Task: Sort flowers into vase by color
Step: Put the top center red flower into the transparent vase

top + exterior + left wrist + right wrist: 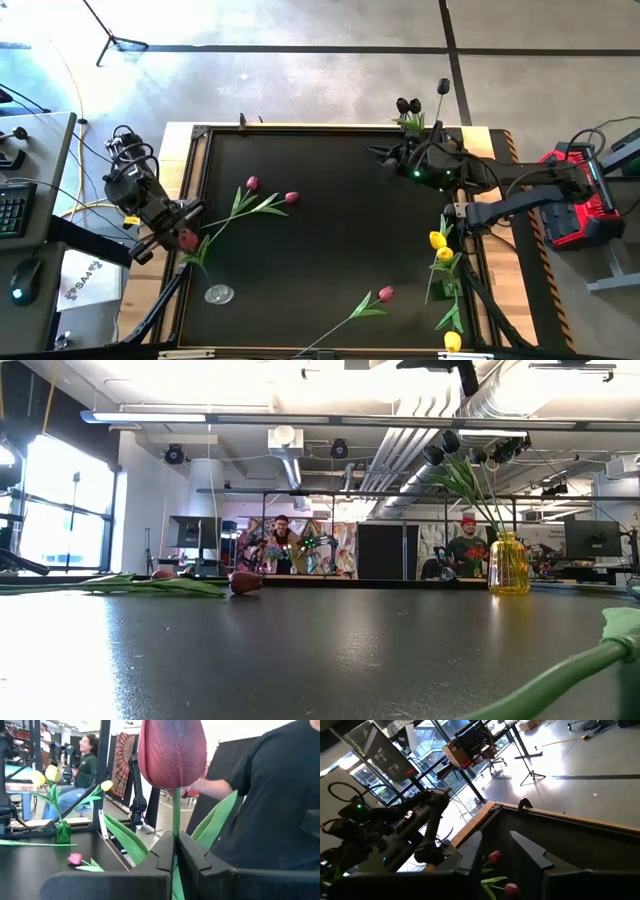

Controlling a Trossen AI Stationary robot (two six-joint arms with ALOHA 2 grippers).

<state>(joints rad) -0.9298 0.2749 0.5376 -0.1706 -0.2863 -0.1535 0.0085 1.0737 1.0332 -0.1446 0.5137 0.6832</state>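
My left gripper (183, 238) (176, 837) is at the table's left edge, shut on a pink tulip (188, 240) whose big head (172, 752) rises past the fingers. Two pink tulips (252, 183) (291, 197) lie on the black table left of centre, and another (385, 294) lies near the front. Dark purple tulips (405, 105) stand in a yellow vase (508, 565) at the far edge. Yellow tulips (440, 241) stand in a green vase (62, 831) at the right. My right gripper (382, 157) (495, 852) hangs open over the far right, holding nothing. My left gripper pinches the pink tulip's stem (176, 822) between its two fingers, a short way below the head. The fingers lie level and cross the stem. The head stands upright above them, with green leaves (215, 822) spreading on both sides. The stem's lower end is out of sight below the wrist view.
A clear round glass (218, 294) stands near the front left. A raised wooden rim (330, 127) frames the table. A loose green stem (560, 680) lies close to the low camera. People sit and stand in the room beyond the table; one in a dark shirt (270, 800) is close.
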